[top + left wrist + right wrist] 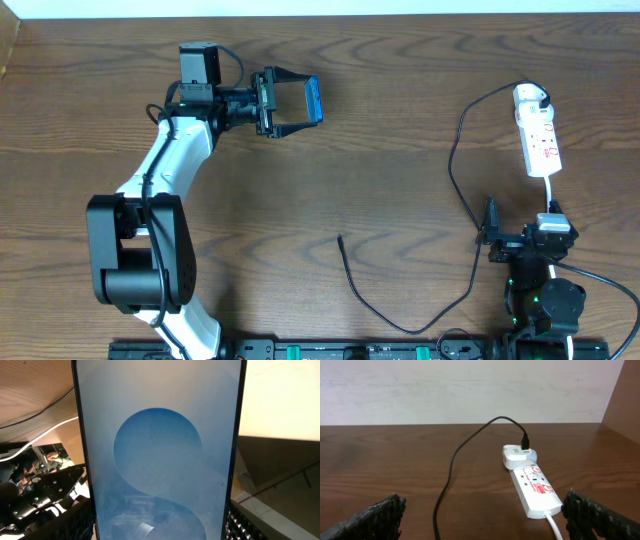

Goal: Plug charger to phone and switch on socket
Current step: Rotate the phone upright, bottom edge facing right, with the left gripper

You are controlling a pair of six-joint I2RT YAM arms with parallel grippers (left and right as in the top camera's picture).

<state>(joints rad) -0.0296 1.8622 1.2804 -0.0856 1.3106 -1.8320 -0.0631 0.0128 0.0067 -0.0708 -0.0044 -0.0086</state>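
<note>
My left gripper (306, 102) is at the back left, shut on the phone (314, 100), which it holds above the table. In the left wrist view the phone's blue screen (157, 450) fills the frame between the two fingers (70, 520). The socket (540, 140) is a white strip at the far right with a plug block (530, 97) at its far end. The charger cable (462, 150) runs from that block down and left, and its free tip (340, 238) lies on the table. My right gripper (522, 220) stands open just short of the socket's near end (540, 507), with nothing in it.
The strip's white mains lead (555, 527) passes close to my right finger (600, 515). The black cable (447, 475) crosses the wood between my right fingers. A pale wall (470, 390) stands behind the table's back edge.
</note>
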